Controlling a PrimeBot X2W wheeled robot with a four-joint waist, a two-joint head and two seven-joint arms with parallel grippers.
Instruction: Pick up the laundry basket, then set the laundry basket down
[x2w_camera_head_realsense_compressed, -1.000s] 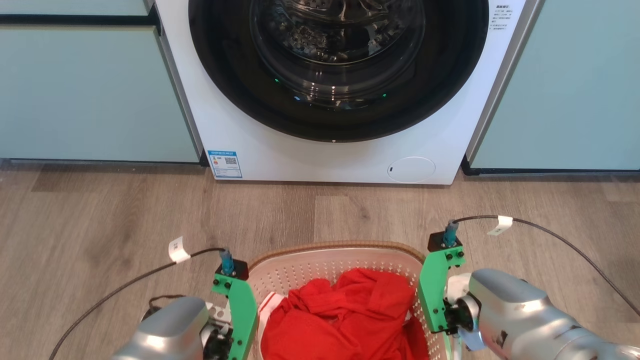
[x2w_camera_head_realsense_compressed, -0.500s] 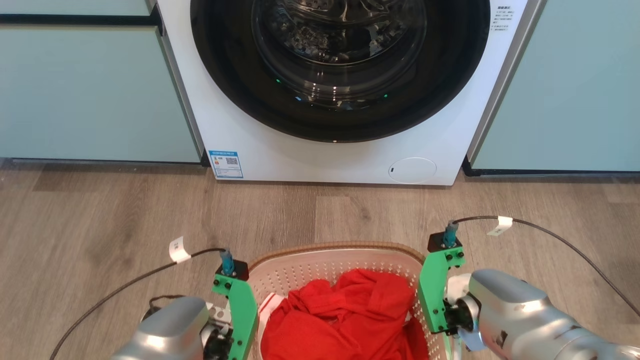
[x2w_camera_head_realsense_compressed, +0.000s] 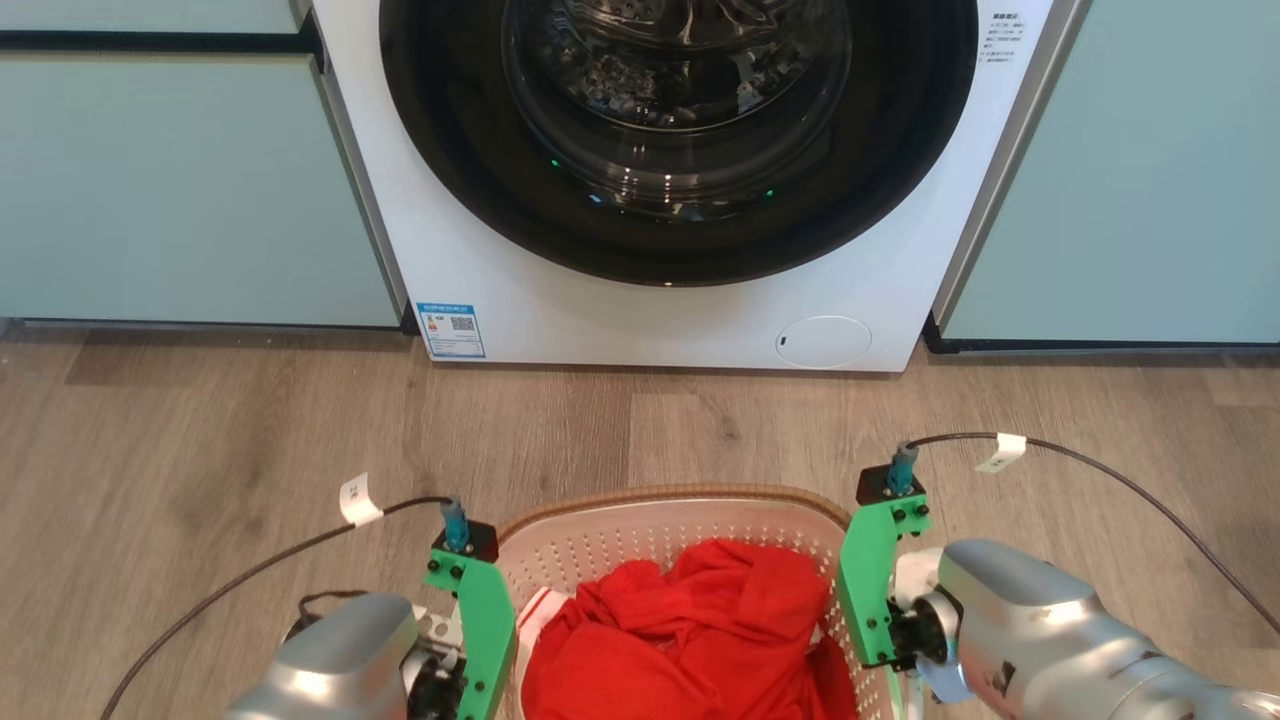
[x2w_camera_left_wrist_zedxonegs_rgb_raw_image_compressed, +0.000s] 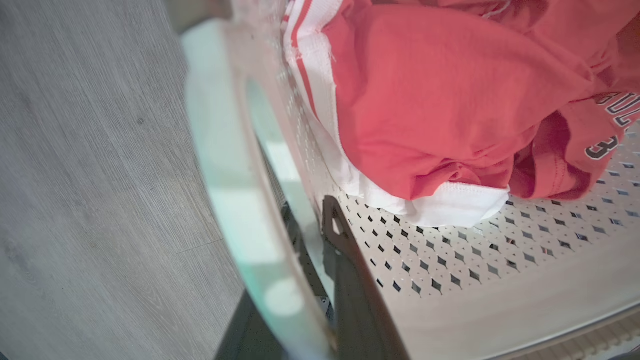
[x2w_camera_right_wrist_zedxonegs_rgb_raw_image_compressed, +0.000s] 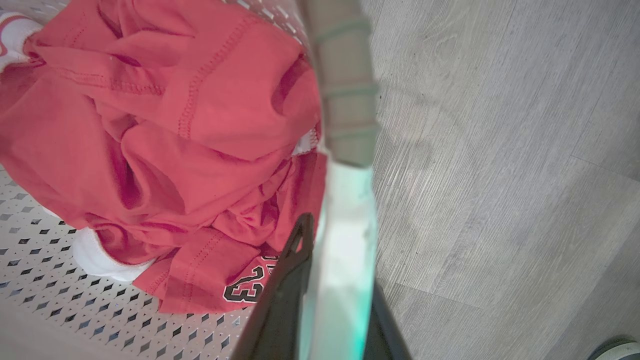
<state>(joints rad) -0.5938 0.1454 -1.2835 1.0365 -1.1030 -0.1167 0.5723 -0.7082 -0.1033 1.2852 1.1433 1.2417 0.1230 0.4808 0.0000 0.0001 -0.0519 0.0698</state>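
The laundry basket (x2w_camera_head_realsense_compressed: 668, 496), white with perforated walls and a brown woven rim, sits low at the bottom centre of the head view between my two arms. A red garment (x2w_camera_head_realsense_compressed: 700, 630) with white trim lies bundled inside it. In the left wrist view my left gripper (x2w_camera_left_wrist_zedxonegs_rgb_raw_image_compressed: 295, 300) is shut on the basket's white left handle (x2w_camera_left_wrist_zedxonegs_rgb_raw_image_compressed: 225, 165), one dark finger (x2w_camera_left_wrist_zedxonegs_rgb_raw_image_compressed: 347, 265) inside the wall. In the right wrist view my right gripper (x2w_camera_right_wrist_zedxonegs_rgb_raw_image_compressed: 335, 295) is shut on the white right handle (x2w_camera_right_wrist_zedxonegs_rgb_raw_image_compressed: 347, 225), with a finger (x2w_camera_right_wrist_zedxonegs_rgb_raw_image_compressed: 287, 280) inside beside the garment (x2w_camera_right_wrist_zedxonegs_rgb_raw_image_compressed: 175, 125). Whether the basket touches the floor is hidden.
A white front-loading washing machine (x2w_camera_head_realsense_compressed: 680, 320) with a closed dark round door (x2w_camera_head_realsense_compressed: 680, 130) stands straight ahead. Pale green cabinets flank it at left (x2w_camera_head_realsense_compressed: 180, 180) and right (x2w_camera_head_realsense_compressed: 1130, 180). Wood floor (x2w_camera_head_realsense_compressed: 200, 450) lies between it and the basket. Black cables (x2w_camera_head_realsense_compressed: 1150, 490) trail from both wrists.
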